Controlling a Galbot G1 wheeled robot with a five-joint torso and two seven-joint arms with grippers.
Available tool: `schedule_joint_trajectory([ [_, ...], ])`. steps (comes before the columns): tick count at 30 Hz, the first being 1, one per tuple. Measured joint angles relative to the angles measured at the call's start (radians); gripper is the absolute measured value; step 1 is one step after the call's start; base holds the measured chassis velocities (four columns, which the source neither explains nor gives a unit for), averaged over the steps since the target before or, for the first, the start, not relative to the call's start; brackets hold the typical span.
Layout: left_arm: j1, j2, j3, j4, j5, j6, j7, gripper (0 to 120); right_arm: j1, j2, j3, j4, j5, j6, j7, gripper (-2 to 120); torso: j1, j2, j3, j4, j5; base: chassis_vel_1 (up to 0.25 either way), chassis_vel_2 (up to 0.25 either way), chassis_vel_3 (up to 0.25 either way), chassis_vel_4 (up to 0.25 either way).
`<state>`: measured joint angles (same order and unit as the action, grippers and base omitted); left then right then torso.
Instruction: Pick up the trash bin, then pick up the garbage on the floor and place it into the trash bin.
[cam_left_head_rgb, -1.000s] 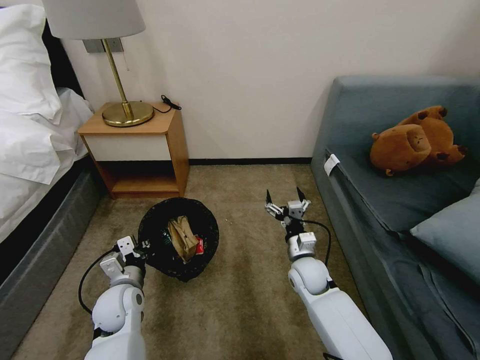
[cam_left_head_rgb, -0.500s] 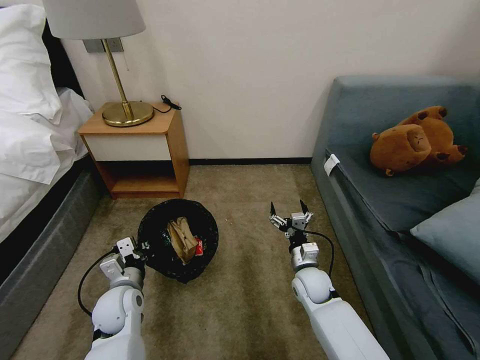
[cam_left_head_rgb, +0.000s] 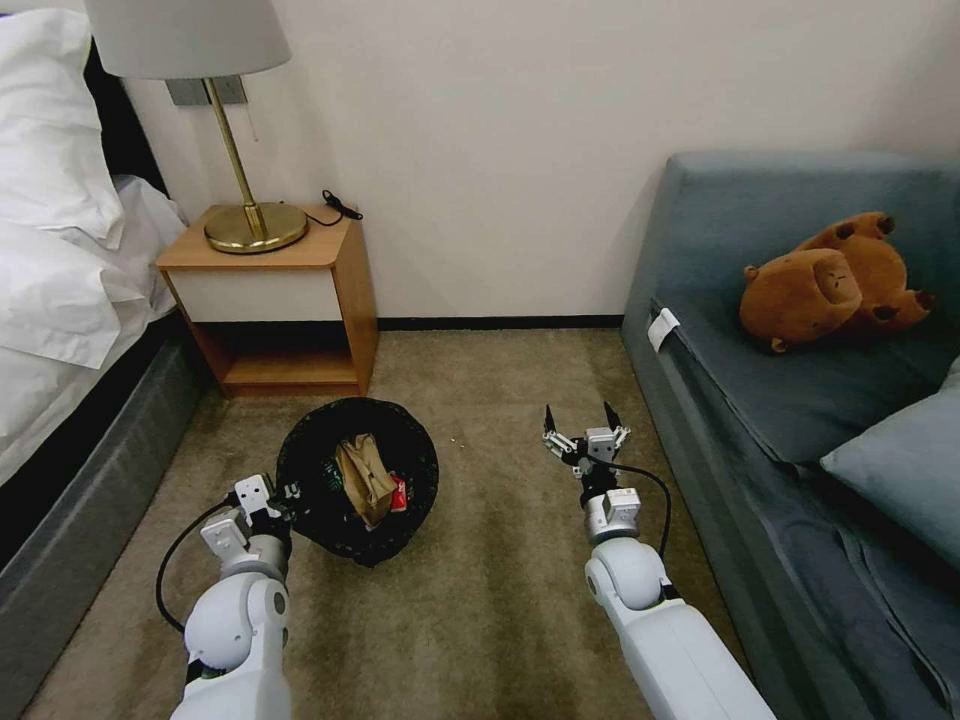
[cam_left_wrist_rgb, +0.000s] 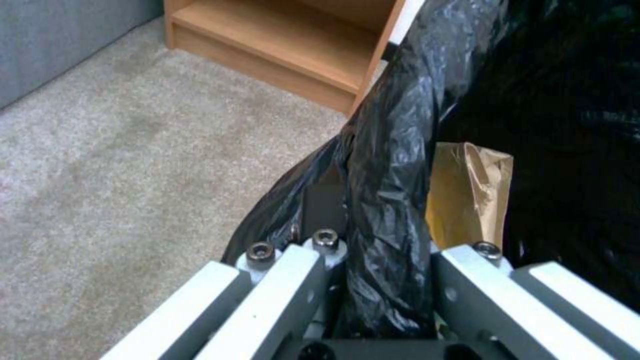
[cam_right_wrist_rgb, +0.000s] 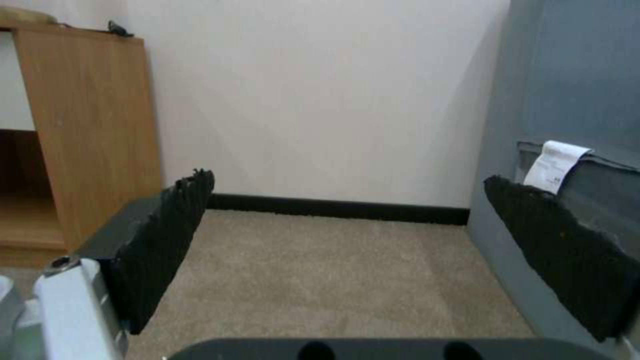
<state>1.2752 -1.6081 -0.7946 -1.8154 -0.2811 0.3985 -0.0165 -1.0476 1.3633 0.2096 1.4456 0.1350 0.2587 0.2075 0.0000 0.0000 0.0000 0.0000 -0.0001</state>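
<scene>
Head view: the trash bin (cam_left_head_rgb: 357, 480) sits on the carpet in front of the nightstand (cam_left_head_rgb: 275, 300), garbage (cam_left_head_rgb: 365, 478) inside. The left gripper (cam_left_head_rgb: 285, 493) pinches the bin's near rim. Right of the bin, the right gripper (cam_left_head_rgb: 582, 420) hovers, fingers spread wide, holding nothing.

nightstand (cam_left_head_rgb: 290, 290) (lamp (cam_left_head_rgb: 245, 215) on top) | bed (cam_left_head_rgb: 60, 250) | sofa (cam_left_head_rgb: 800, 400) | plush toy (cam_left_head_rgb: 830, 280)
</scene>
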Motion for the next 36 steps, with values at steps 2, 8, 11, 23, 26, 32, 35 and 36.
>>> schedule_joint_trajectory([
  [2, 0.0, 0.0, -0.001, 0.003, 0.0, -0.005, 0.001, 1, 0.0, 0.0, 0.0, 0.001, 0.0, -0.001, 0.0, 100, 0.0, 0.0, 0.0, 0.0, 0.0001, 0.0, 0.0, 0.0, 0.0],
  [8, -0.004, 0.0, -0.001, 0.004, -0.002, -0.007, 0.002, 1, 0.0, -0.001, 0.0, 0.001, 0.0, -0.002, 0.0, 100, 0.0, 0.0, 0.0, 0.0, 0.0001, 0.0, 0.0, 0.0, 0.0],
  [11, -0.006, 0.0, -0.001, 0.004, -0.005, -0.007, 0.002, 1, 0.0, -0.001, 0.0, 0.001, 0.0, -0.002, 0.0, 100, 0.0, 0.0, 0.0, 0.0, 0.0001, 0.0, 0.0, 0.0, 0.0],
  [23, -0.014, 0.0, -0.002, -0.02, -0.073, 0.057, -0.047, 1, 0.001, -0.001, -0.001, 0.002, 0.0, -0.002, 0.0, 100, 0.0, 0.0, 0.0, 0.0, 0.0001, 0.0, 0.0, 0.0, 0.0],
  [26, -0.018, 0.0, -0.002, -0.029, -0.103, 0.089, -0.086, 1, 0.001, -0.001, -0.001, 0.002, 0.0, -0.002, 0.0, 100, 0.0, 0.0, 0.0, 0.0, 0.0, 0.0, 0.0, 0.0, 0.0],
  [32, -0.068, 0.0, -0.007, -0.052, -0.249, 0.195, -0.297, 1, 0.001, -0.001, -0.001, 0.002, 0.0, -0.002, 0.0, 100, 0.0, 0.0, 0.0, 0.0001, 0.0001, 0.0, 0.0, 0.0, 0.0],
  [35, -0.103, 0.0, -0.012, -0.05, -0.304, 0.215, -0.359, 1, 0.001, -0.001, -0.001, 0.002, 0.0, -0.002, 0.0, 100, 0.0, 0.0, 0.0, 0.0, 0.0002, 0.0, 0.0, 0.0, 0.0],
  [36, -0.118, 0.001, -0.013, -0.043, -0.337, 0.22, -0.387, 1, 0.001, -0.001, -0.001, 0.002, 0.0, -0.002, 0.0, 100, 0.0, 0.0, 0.0, 0.0, 0.0002, 0.0, 0.0, 0.0, 0.0],
])
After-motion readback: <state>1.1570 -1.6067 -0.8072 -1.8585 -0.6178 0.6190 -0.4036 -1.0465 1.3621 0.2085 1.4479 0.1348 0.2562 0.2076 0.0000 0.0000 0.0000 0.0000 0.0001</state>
